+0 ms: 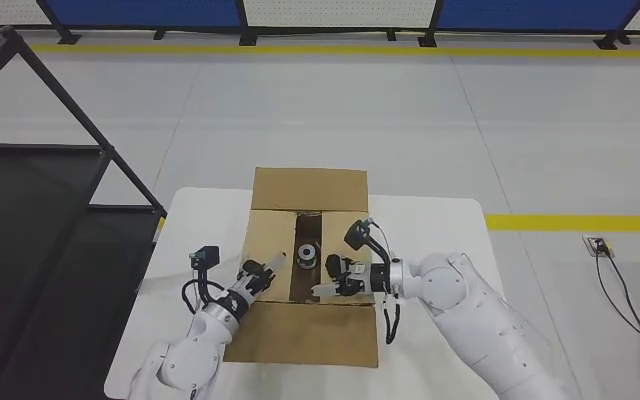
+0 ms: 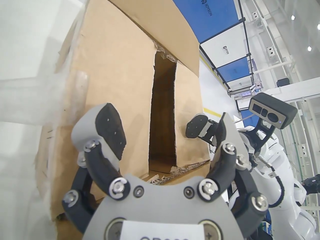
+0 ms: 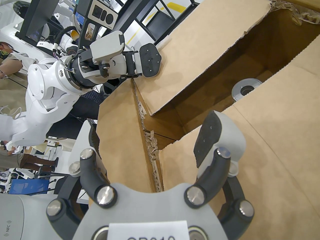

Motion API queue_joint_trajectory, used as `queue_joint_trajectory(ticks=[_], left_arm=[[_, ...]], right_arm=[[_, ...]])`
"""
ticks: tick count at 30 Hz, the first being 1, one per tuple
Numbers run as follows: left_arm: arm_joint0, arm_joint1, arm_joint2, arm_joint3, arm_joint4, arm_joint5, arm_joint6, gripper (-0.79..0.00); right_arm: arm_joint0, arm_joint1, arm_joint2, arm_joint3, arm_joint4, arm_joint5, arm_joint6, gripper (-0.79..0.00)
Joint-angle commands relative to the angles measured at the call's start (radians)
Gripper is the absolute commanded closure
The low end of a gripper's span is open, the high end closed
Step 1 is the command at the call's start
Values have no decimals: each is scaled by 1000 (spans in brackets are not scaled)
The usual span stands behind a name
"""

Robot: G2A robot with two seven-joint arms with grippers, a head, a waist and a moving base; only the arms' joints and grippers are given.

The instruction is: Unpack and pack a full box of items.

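A brown cardboard box (image 1: 310, 190) stands mid-table with its side flaps folded nearly flat. A narrow gap between them shows a round metal item (image 1: 306, 255) inside, also seen as a metal ring (image 3: 246, 89) deep in the box. My left gripper (image 1: 265, 268) is open at the left flap (image 2: 112, 63), its black pads (image 2: 110, 131) spread just over the cardboard. My right gripper (image 1: 330, 282) is open at the gap's near right corner. One finger (image 3: 215, 136) lies over the right flap, and the near flap's edge (image 3: 120, 138) stands between the fingers.
The box takes up the middle of the white table (image 1: 430, 220), leaving wide bare areas left and right. A black metal frame (image 1: 60, 200) stands off the table's left side. Grey floor with a yellow line (image 1: 560, 222) lies beyond.
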Motion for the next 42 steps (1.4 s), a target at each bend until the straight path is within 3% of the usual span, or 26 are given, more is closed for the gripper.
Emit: queue_joint_trajectory(ticks=[1, 6, 12, 20, 34, 42], left_arm=[[3, 0, 2, -4, -3, 0, 8, -785], [13, 0, -16, -46, -33, -4, 47, -785], [53, 6, -93, -152, -119, -21, 55, -785], [135, 22, -283, -255, -256, -60, 16, -785], [135, 22, -283, -255, -256, -60, 16, -785], [109, 30, -326, -219, -378, -6, -73, -785]], right_arm=[[-5, 3, 7, -11, 1, -8, -5, -785], [-25, 17, 47, -66, 23, -45, -25, -785], [-60, 45, 137, -146, 64, -78, -30, -785], [-109, 71, 223, -211, 102, -104, -44, -785], [-117, 69, 221, -204, 125, -70, -72, -785], [72, 28, 129, 36, 47, 91, -203, -785]])
